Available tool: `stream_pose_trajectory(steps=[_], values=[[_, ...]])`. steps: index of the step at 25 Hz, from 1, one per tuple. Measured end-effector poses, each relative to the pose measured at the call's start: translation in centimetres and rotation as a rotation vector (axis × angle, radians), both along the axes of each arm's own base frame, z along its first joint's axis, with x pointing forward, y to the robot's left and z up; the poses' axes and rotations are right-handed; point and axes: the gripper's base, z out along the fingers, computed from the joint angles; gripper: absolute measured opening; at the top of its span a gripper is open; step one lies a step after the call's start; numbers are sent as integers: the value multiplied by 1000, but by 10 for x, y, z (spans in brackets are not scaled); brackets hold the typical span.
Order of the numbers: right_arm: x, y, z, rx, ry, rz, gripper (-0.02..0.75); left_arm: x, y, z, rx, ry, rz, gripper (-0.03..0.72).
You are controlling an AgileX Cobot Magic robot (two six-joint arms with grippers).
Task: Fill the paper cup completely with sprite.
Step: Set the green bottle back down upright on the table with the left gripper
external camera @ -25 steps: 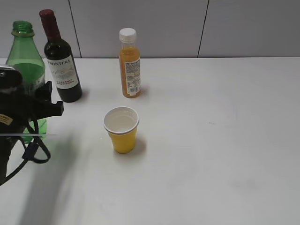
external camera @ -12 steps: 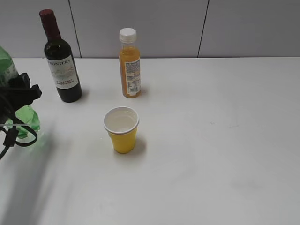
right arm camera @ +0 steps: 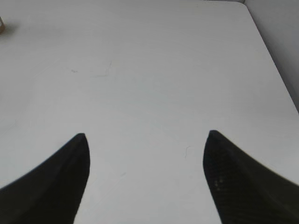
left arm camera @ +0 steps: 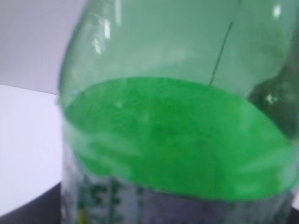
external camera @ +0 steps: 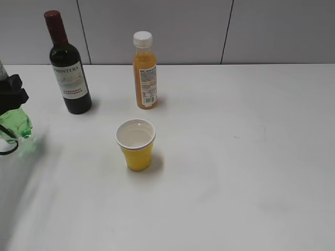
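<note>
right tool [right arm camera: 147,179]: two matte black, pointed fingers [right arm camera: 56,182]; left tool [external camera: 11,94] seems black, mostly cropped

The left gripper [external camera: 11,97] has carried the sprite [external camera: 15,125] leftward, nearly out of the exterior view.

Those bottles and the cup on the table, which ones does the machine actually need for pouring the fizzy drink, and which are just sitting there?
Needed for the job:
- paper cup, yellow, standing upright mid-table
- sprite in its green bottle, carried by the left gripper at the table's left edge

Just standing by:
- wine bottle, dark, upright at the back
- orange juice bottle, white cap on
- right gripper, open over bare table
</note>
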Motion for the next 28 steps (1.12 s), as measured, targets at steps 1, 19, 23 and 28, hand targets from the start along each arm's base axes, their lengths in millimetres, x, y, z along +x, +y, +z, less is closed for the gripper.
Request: stream_pose_trajectory(steps=[1,19,23,28], values=[[0,0,0,0,0,0,585,5,2,-3,0,2,0,473],[0,0,0,0,0,0,585,34,-6,-28,24,24,-92,501],[0,0,0,0,0,0,585,31,-5,-30,26,29,-92,591],[0,0,0,0,0,0,585,12,-4,-36,29,84,-93,610]])
